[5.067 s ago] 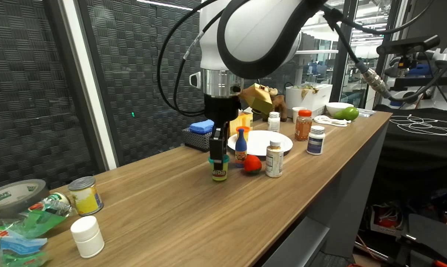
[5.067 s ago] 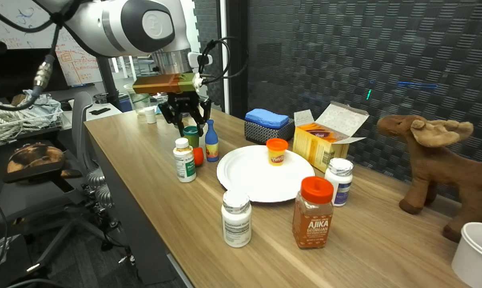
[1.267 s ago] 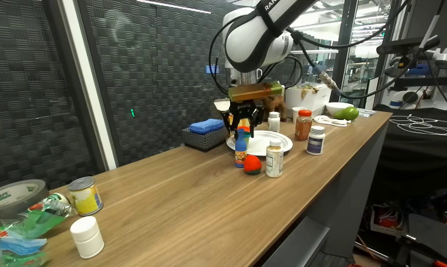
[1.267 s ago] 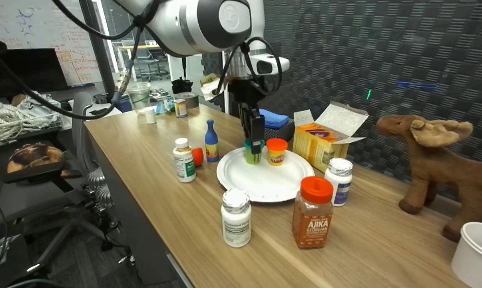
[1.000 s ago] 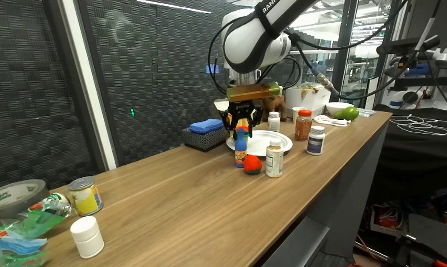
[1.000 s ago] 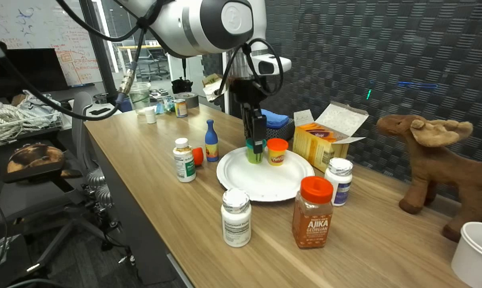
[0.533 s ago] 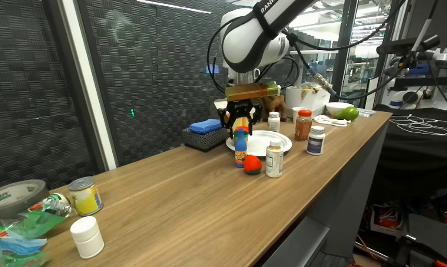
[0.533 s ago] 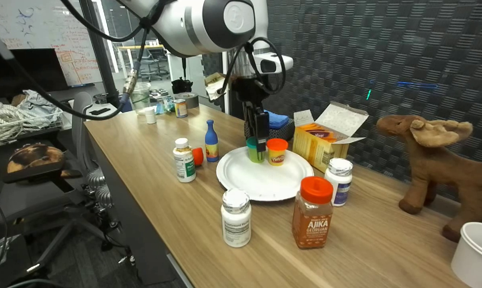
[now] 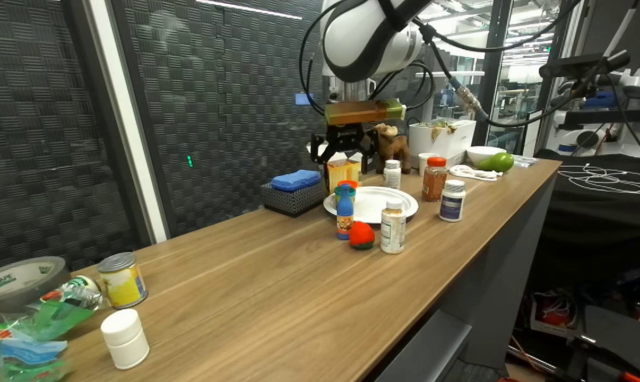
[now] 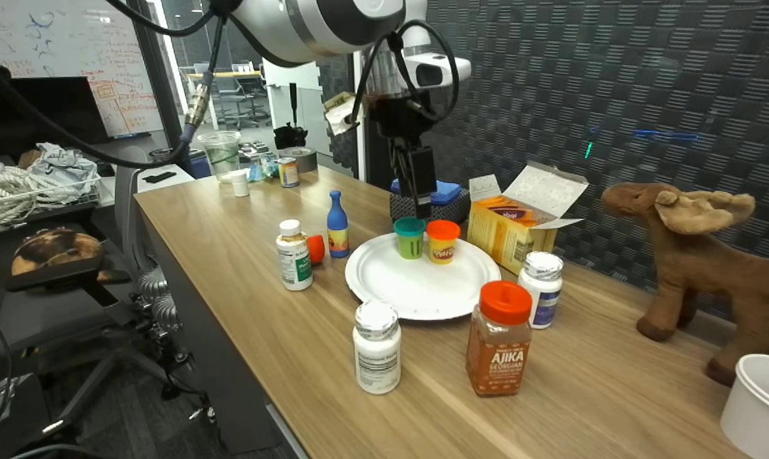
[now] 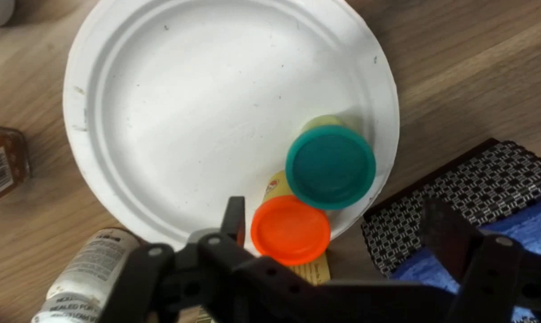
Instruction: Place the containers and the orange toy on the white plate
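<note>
On the white plate (image 10: 416, 290) a teal-lidded tub (image 10: 410, 239) and an orange-lidded tub (image 10: 442, 242) stand upright beside each other. My gripper (image 11: 335, 204) is open above them, its fingers spread wide with nothing between. In an exterior view the gripper (image 9: 345, 175) hangs clear of the tub lids. The orange toy (image 9: 361, 235) lies on the table off the plate, between a blue bottle (image 9: 344, 215) and a white green-labelled bottle (image 10: 294, 258). Two further white bottles stand off the plate, a front bottle (image 10: 377, 350) and a bluish-labelled bottle (image 10: 541, 293).
A red-lidded spice jar (image 10: 499, 341) stands close to the plate. Behind are an open yellow box (image 10: 512, 226), a dark basket with a blue sponge (image 9: 294, 181) and a plush moose (image 10: 710, 255). A white jar (image 9: 124, 339) and a can (image 9: 122, 281) sit at the table's far end.
The teal-lidded tub went from the table onto the plate over the last several seconds. Within the last second my gripper has let it go, opened wider and risen above it.
</note>
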`<state>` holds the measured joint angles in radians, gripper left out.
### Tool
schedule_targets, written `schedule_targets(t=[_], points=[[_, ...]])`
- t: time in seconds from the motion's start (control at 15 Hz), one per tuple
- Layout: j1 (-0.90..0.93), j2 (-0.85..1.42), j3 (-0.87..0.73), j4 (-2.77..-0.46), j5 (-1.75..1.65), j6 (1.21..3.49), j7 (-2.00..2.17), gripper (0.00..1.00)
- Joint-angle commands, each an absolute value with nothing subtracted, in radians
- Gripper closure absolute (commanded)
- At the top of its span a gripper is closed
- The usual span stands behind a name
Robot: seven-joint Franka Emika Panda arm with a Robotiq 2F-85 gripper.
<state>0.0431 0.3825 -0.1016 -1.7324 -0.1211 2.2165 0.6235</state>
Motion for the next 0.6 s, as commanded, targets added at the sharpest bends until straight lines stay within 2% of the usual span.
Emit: schedule_targets(t=[0.0,0.53], points=[[0.028,0.311,-0.133,-1.767,-0.144,2.242,0.603,0.00],[-0.103,0.330,-0.184,-1.728,-0.064,2.338,0.490,0.00]])
